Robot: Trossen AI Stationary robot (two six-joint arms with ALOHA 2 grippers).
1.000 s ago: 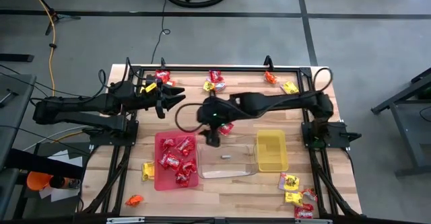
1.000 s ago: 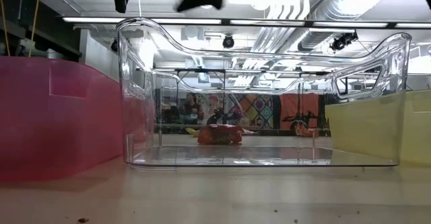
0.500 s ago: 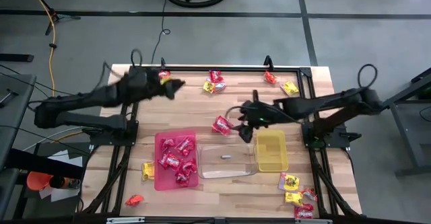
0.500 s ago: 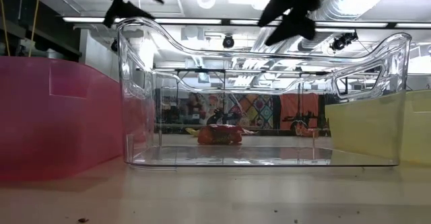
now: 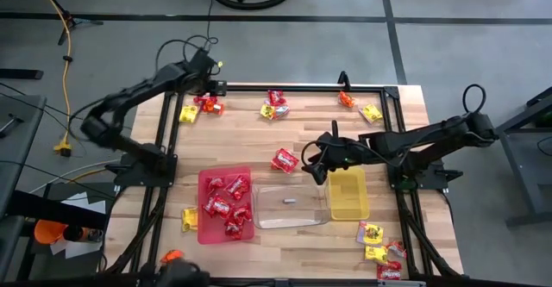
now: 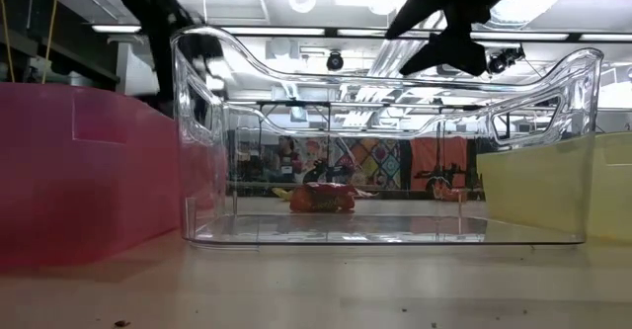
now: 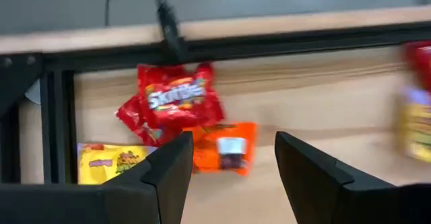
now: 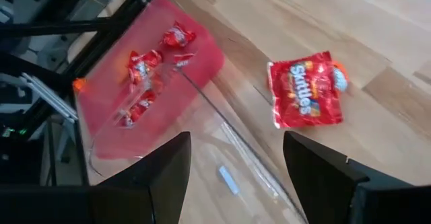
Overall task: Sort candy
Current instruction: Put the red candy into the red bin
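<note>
Candy packets lie scattered on the wooden table. My left gripper (image 5: 210, 89) hangs open over the far left corner, above a red packet (image 7: 180, 96), an orange one (image 7: 225, 146) and a yellow one (image 7: 101, 163). My right gripper (image 5: 307, 163) stands open and empty at mid-table. It is just right of a red Skittles packet (image 5: 285, 159) that lies flat beyond the clear tray (image 5: 289, 205). The same packet (image 8: 306, 93) shows ahead of its fingers in the right wrist view. Several red packets lie in the red tray (image 5: 226, 205).
A yellow tray (image 5: 348, 192) stands right of the clear one. More candy lies along the far edge (image 5: 276, 104), (image 5: 371, 112), at the near right corner (image 5: 375, 244) and near left (image 5: 190, 218). A black frame rail (image 7: 202, 46) runs along the far edge.
My left gripper has come down toward the far left corner and tipped downward over the packets there. My right gripper has drawn back from above the clear tray toward the table's right, rolling as it went, then nearly stopped. Both stay open.
</note>
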